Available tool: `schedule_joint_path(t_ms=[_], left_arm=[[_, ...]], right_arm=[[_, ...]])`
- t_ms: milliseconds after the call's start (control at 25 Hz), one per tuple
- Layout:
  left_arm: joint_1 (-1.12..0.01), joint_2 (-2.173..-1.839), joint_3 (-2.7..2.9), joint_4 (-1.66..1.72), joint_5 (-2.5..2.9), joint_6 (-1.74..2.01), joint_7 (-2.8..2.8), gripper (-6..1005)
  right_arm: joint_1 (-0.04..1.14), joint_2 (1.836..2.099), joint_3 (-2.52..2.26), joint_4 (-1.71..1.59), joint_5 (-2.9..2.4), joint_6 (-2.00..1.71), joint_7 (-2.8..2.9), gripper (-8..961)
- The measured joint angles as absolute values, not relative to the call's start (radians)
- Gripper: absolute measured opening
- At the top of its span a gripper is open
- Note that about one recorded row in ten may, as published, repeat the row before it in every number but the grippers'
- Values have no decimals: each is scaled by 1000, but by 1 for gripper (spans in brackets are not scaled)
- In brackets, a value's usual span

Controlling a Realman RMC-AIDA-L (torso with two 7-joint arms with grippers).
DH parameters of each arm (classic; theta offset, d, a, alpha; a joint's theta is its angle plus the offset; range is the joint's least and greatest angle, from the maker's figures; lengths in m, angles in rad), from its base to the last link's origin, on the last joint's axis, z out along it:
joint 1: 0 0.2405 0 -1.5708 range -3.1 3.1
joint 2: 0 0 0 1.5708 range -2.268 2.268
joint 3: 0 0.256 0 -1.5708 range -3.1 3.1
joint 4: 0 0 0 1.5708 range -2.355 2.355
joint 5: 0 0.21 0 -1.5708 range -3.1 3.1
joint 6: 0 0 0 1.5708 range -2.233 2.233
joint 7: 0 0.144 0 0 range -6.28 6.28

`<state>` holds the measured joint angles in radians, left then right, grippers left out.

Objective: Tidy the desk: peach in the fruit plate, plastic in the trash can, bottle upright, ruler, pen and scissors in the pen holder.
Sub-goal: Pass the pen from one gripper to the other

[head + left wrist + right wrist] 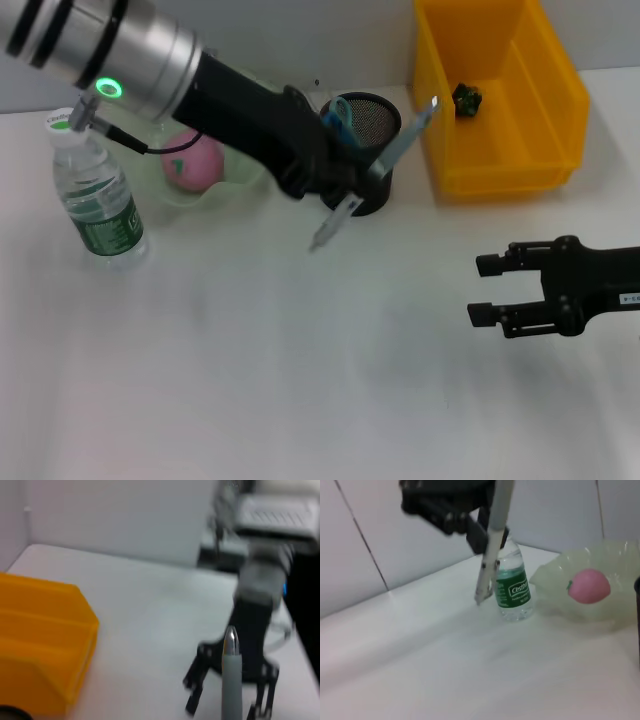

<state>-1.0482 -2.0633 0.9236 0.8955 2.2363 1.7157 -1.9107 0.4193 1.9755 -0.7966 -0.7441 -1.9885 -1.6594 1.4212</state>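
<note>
My left gripper is shut on a grey pen, held slanted in front of the black mesh pen holder. The pen also shows in the right wrist view under the left gripper, and in the left wrist view as the pen. Blue scissors stand in the holder. The peach lies in the pale green fruit plate. The bottle stands upright on the desk. Dark plastic lies in the yellow trash can. My right gripper is open and empty. The ruler is hidden.
The trash can stands just right of the pen holder, with a narrow gap between them. The bottle and the fruit plate with the peach sit close together at the left. The right gripper hovers low at the right.
</note>
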Motion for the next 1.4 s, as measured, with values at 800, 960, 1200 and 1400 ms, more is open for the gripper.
schedule_joint_path(t_ms=[800,960,1200,1400], left_arm=[[-1021,-2025,839,783,2185,1718,-2710,164],[-1022,-2006,835,768,2184,1731,-2781,167],[-1029,-1999,811,764,2183,1752,-2857,173],[-1048,-1999,805,722,2181,1761,-2874,177]], right_arm=[[390,2073,-741,-895,-1964,-1655,842,734],[377,2075,-733,-842,-1858,-1656,651,733],[376,2075,-733,-708,-1685,-1656,267,733],[418,2060,-740,-588,-1635,-1665,31,733]])
